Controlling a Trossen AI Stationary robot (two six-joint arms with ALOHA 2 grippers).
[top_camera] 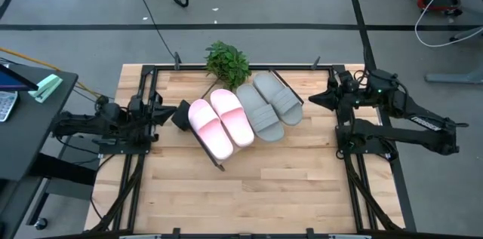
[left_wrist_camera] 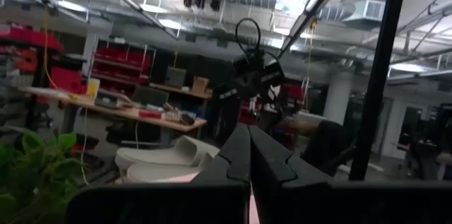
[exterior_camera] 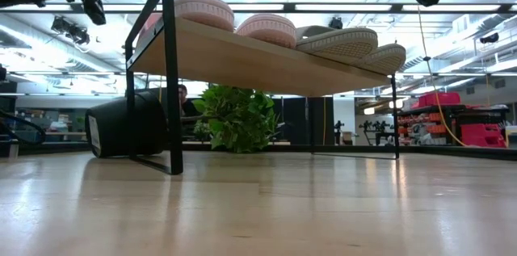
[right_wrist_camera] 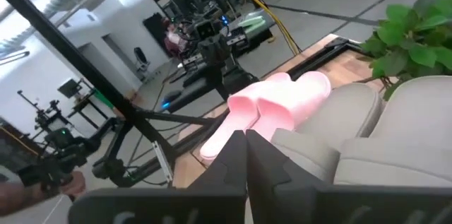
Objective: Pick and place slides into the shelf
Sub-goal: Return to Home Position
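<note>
My left gripper point(left_wrist_camera: 248, 131) and right gripper point(right_wrist_camera: 245, 136) are clenched on nothing — four slides point(top_camera: 260, 111) rest side by side on the shelf point(exterior_camera: 242, 58).

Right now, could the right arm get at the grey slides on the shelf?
Probably yes. The right gripper, shut, points at the grey slides from close by with nothing between them, and they lie uncovered on the shelf. It would have to open first.
</note>
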